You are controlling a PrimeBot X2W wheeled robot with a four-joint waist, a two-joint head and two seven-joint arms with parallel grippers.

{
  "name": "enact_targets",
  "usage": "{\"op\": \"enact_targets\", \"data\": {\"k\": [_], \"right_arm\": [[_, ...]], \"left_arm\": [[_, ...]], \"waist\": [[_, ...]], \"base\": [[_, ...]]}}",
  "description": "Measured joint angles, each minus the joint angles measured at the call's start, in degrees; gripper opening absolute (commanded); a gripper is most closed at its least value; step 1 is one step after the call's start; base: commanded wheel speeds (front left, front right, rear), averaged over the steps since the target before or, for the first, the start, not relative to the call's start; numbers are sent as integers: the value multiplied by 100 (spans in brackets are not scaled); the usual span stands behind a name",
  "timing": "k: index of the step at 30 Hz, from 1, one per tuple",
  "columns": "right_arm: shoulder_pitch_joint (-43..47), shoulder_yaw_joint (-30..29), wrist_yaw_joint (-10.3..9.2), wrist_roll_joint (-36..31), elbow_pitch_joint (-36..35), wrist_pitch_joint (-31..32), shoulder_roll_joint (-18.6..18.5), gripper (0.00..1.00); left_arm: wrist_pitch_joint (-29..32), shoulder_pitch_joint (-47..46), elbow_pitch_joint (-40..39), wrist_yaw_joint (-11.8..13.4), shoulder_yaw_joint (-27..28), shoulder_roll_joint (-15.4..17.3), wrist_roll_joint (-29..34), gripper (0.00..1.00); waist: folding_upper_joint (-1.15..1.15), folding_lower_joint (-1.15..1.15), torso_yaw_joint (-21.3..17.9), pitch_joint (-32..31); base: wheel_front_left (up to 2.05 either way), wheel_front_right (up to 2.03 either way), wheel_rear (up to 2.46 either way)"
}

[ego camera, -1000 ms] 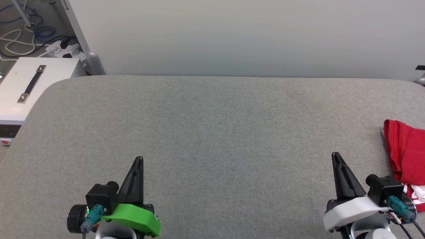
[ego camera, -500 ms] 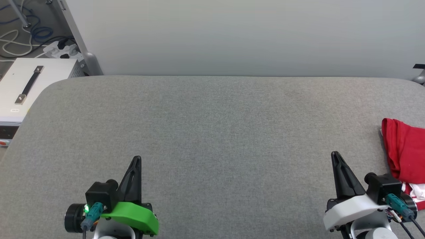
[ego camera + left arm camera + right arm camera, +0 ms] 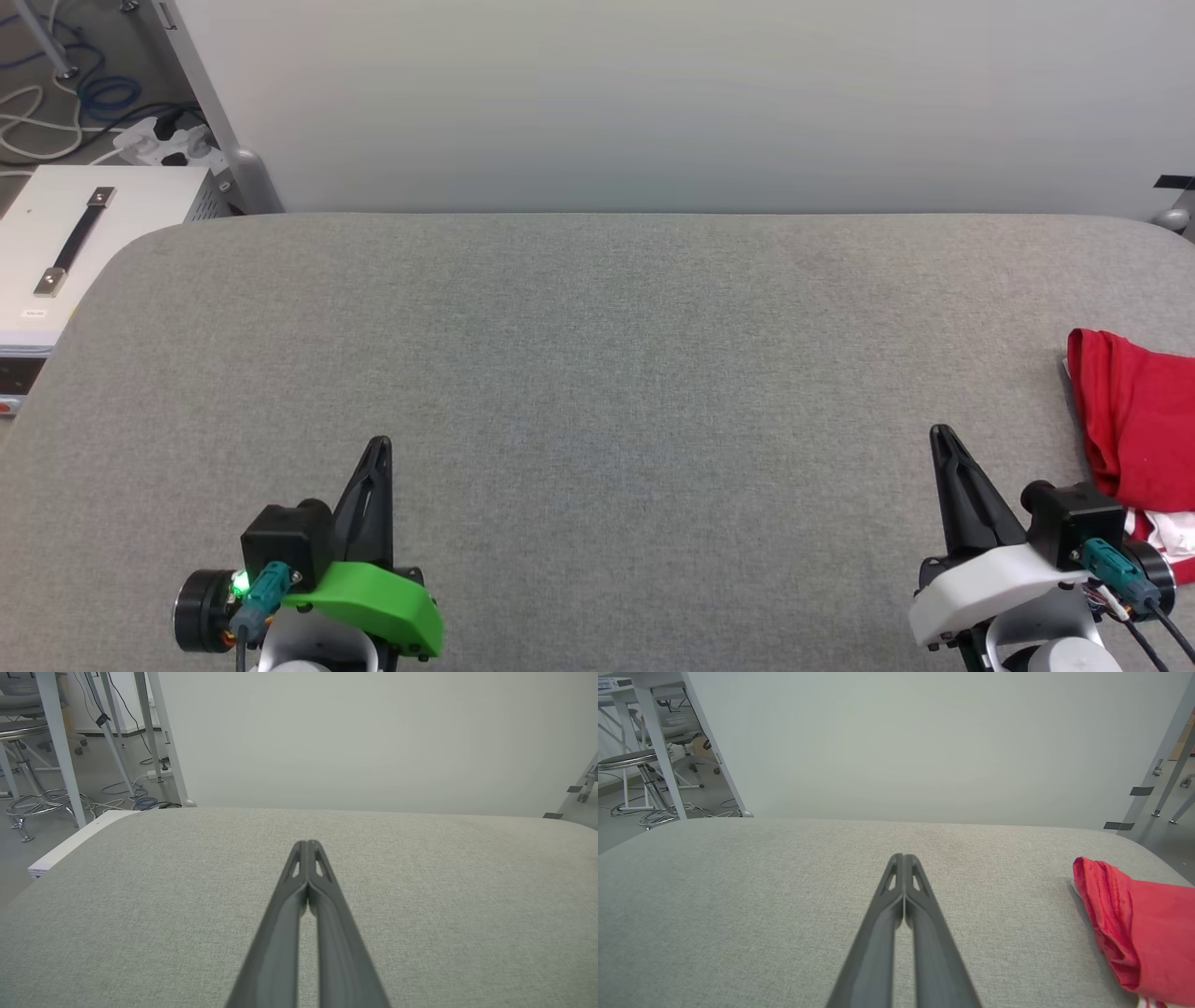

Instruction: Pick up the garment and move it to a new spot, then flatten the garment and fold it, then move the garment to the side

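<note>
While at right table (image 3: 597, 373) edge, garment (image 3: 1134, 420)

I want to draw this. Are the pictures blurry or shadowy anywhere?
Head view: sharp, soft even light, no hard shadows on the table. Left wrist view: the wide lens makes the left gripper look huge, and soft near the bottom. Right wrist view: the garment looks pinkish.

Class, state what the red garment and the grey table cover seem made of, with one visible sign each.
Garment: probably soft matte fabric; it slumps in loose folds with a stitched edge. Table cover: likely grey woven cloth, matte; a fine speckled weave shows.
</note>
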Motion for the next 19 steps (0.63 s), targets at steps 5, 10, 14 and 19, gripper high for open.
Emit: {"op": "enact_targets", "data": {"k": [5,10,14,19], "right_arm": [[0,-2,0,-19,-33,52,0,0],[0,-2,0,-56,-64,114,0,0],[0,-3,0,-67,-89,156,0,0],[0,-5,0,-111,-114,224,0,0]], "left_arm": [[47,-4,-40,40,8,0,56,0],[109,-6,-76,62,16,0,99,0],[154,-7,-91,81,22,-1,147,0],[215,-8,-109,120,30,-1,200,0]], "waist": [[0,0,-15,4],[0,0,-31,9],[0,0,-43,12],[0,0,-58,16]], "base": [[0,0,0],[0,0,0],[0,0,0],[0,0,0]]}}
